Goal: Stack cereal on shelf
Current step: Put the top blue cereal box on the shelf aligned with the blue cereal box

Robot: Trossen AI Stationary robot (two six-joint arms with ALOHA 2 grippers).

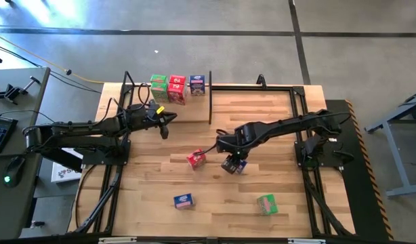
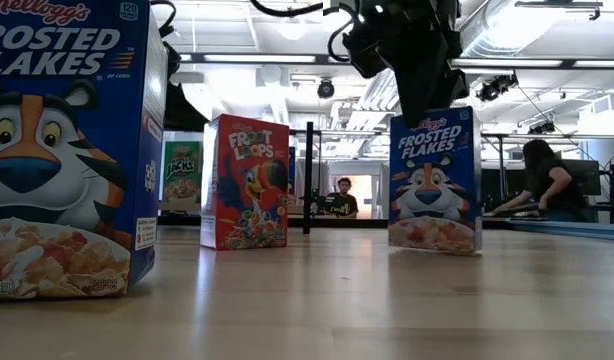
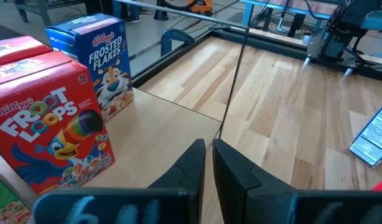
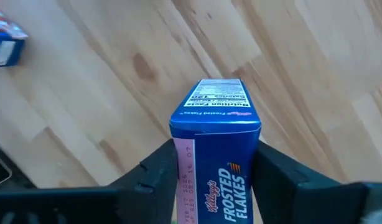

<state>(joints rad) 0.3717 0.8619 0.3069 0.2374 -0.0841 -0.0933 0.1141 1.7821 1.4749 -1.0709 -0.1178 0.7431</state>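
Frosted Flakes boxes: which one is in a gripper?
The Frosted Flakes box at mid-table, between the fingers of the right gripper. The one on the shelf and the one near the front edge stand free.

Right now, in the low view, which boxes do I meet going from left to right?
Big Frosted Flakes box → green box far behind → Froot Loops box → Frosted Flakes box under the right tool.

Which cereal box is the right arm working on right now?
Start from the wood tabletop and find its middle. There the right gripper straddles an upright blue Frosted Flakes box. Unlike the loose red box beside it, it sits between dark fingers.
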